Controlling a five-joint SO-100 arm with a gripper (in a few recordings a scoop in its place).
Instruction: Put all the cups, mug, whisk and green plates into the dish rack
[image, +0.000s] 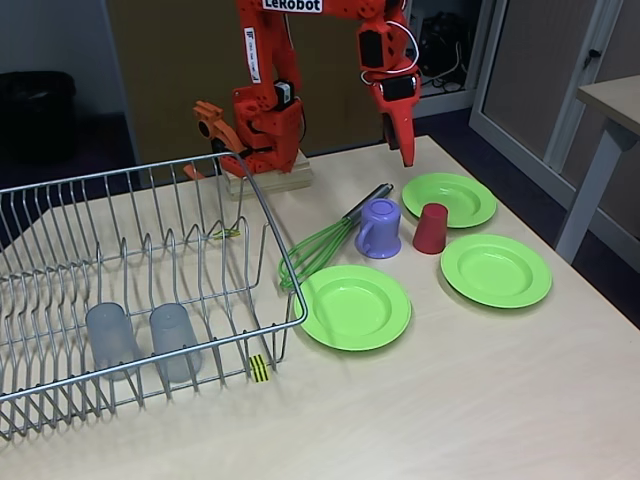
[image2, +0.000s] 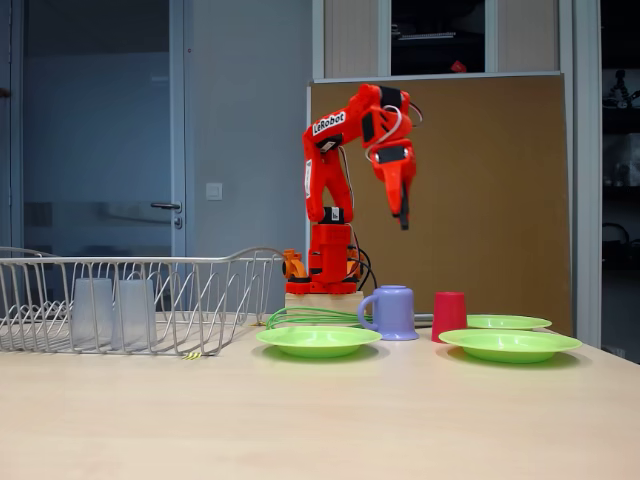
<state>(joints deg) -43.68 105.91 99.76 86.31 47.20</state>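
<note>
Jaws above squat lilac mug

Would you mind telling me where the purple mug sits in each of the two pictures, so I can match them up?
A fixed view: the purple mug stands right of centre, between the whisk and the red cup.
A fixed view: the mug stands right of centre, left of the red cup.
Shared landmark: the red cup beside it.

"LeRobot" on the orange arm

Two grey tumblers upside down in the dish rack, whisk, purple mug, red cup, three green plates on bench
</note>
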